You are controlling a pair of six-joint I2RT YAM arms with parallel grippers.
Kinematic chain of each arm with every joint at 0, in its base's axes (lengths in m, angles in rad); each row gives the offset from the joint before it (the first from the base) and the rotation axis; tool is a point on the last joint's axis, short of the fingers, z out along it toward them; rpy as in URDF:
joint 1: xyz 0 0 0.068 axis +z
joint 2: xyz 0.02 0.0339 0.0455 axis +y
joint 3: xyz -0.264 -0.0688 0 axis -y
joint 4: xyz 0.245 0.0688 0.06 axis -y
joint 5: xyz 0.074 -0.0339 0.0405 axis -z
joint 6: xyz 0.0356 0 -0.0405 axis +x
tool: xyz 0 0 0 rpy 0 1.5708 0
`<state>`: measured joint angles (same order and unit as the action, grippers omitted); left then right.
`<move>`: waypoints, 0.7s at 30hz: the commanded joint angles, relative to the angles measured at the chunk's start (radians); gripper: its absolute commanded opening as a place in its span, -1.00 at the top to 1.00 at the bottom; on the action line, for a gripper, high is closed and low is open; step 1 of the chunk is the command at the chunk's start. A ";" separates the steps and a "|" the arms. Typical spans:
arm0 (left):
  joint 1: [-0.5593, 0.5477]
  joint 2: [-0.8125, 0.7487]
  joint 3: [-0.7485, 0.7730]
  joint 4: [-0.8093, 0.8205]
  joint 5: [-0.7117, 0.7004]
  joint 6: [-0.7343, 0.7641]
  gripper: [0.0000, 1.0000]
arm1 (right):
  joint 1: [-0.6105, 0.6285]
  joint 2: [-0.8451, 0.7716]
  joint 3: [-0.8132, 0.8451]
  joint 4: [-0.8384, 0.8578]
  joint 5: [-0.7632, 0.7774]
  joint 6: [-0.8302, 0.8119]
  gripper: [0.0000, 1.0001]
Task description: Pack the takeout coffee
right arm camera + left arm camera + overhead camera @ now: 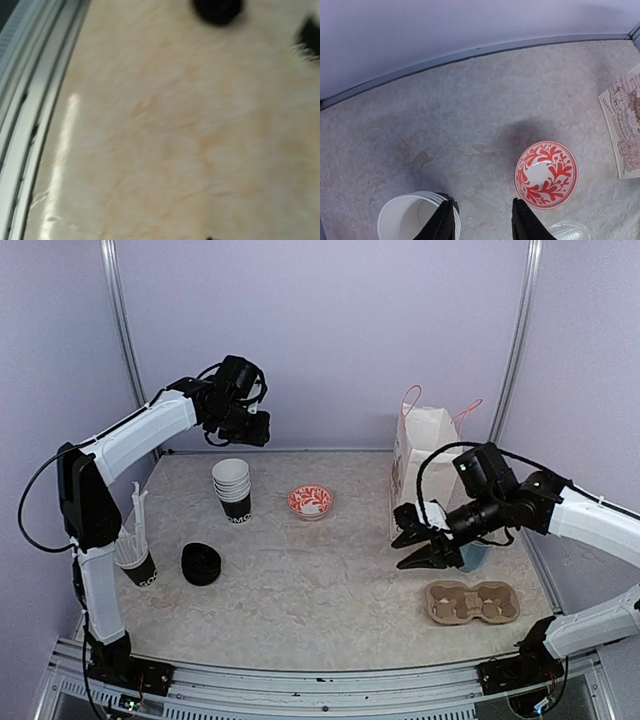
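- The cups (232, 490) are nested in one stack, mouths up and white inside, just left of the bowl (310, 501).
- The lids (201, 563) sit in a black pile further left of the bowl and nearer the arms, apart from the cups.
- The left gripper (250, 432) hangs high, behind and left of the bowl. Its fingers are apart and hold nothing. In its wrist view the bowl (546, 174) lies just right of the fingers (524, 222).
- The right gripper (420, 548) is raised, right of the bowl, with fingers spread and empty.
- The mug (476, 558) is partly hidden behind that gripper.
- The carrier (472, 602) lies right of the bowl, near the front.
- The bag (425, 455) stands upright, right of the bowl, by the back wall.
- The straw cup (137, 562) is far left of the bowl.
- The right wrist view is blurred: only the table (165, 140), the metal rail and some dark shapes can be made out.
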<state>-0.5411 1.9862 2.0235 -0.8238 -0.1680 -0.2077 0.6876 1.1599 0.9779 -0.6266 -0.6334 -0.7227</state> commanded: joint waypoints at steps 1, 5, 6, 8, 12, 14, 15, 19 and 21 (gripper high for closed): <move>-0.016 0.044 0.061 -0.203 -0.043 -0.079 0.23 | 0.053 0.059 -0.073 0.120 0.012 -0.049 0.24; -0.024 0.038 0.033 -0.304 -0.064 -0.112 0.26 | 0.075 0.131 -0.117 0.234 0.046 -0.045 0.29; -0.025 0.026 0.016 -0.318 -0.070 -0.117 0.26 | 0.086 0.145 -0.125 0.253 0.074 -0.041 0.29; -0.028 0.009 -0.009 -0.334 -0.079 -0.120 0.28 | 0.104 0.168 -0.136 0.273 0.107 -0.034 0.33; -0.028 -0.006 -0.028 -0.329 -0.091 -0.117 0.28 | 0.121 0.181 -0.150 0.278 0.104 -0.032 0.33; -0.028 0.005 -0.019 -0.328 -0.103 -0.109 0.28 | 0.124 0.182 -0.153 0.285 0.108 -0.030 0.34; -0.028 0.012 -0.010 -0.328 -0.112 -0.105 0.28 | 0.126 0.184 -0.153 0.286 0.111 -0.029 0.34; -0.026 0.047 0.015 -0.318 -0.123 -0.085 0.30 | 0.131 0.195 -0.155 0.286 0.129 -0.030 0.35; -0.023 0.070 0.040 -0.322 -0.123 -0.079 0.39 | 0.132 0.193 -0.159 0.287 0.139 -0.033 0.35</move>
<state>-0.5644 2.0228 2.0117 -1.1378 -0.2668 -0.3069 0.8051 1.3411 0.8345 -0.3626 -0.5182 -0.7547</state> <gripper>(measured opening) 0.339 0.326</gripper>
